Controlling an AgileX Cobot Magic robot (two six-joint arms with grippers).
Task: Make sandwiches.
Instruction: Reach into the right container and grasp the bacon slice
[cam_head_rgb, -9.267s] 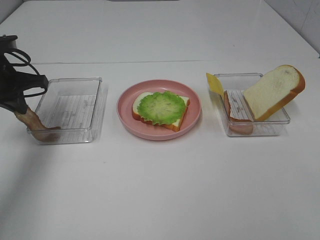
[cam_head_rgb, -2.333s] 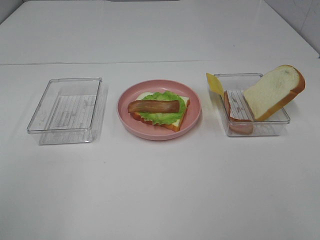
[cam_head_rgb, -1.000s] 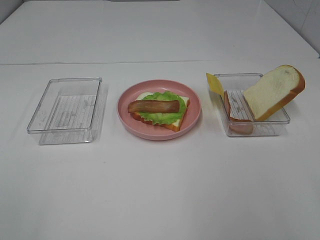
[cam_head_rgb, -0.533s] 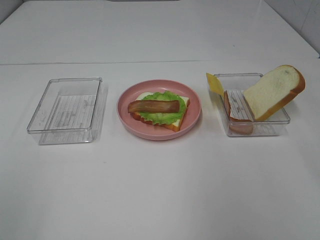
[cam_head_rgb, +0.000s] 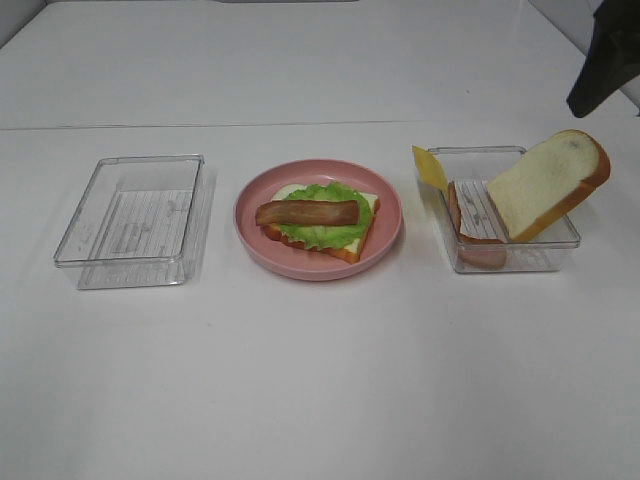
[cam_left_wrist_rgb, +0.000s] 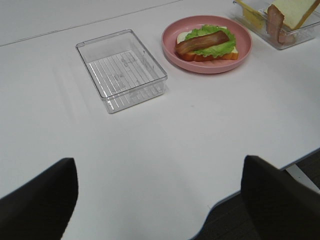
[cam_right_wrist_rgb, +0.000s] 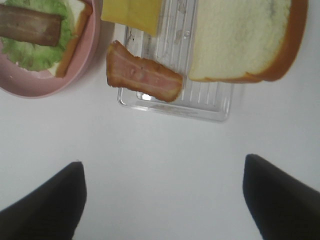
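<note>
White table (cam_head_rgb: 300, 400) — open front, right hand (cam_head_rgb: 600, 75) far-right

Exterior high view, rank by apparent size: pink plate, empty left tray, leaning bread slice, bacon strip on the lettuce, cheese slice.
1. pink plate and empty left tray: too alike to rank
2. leaning bread slice
3. bacon strip
4. cheese slice: tilted at the right tray's corner, so it may look smaller than it is
</note>
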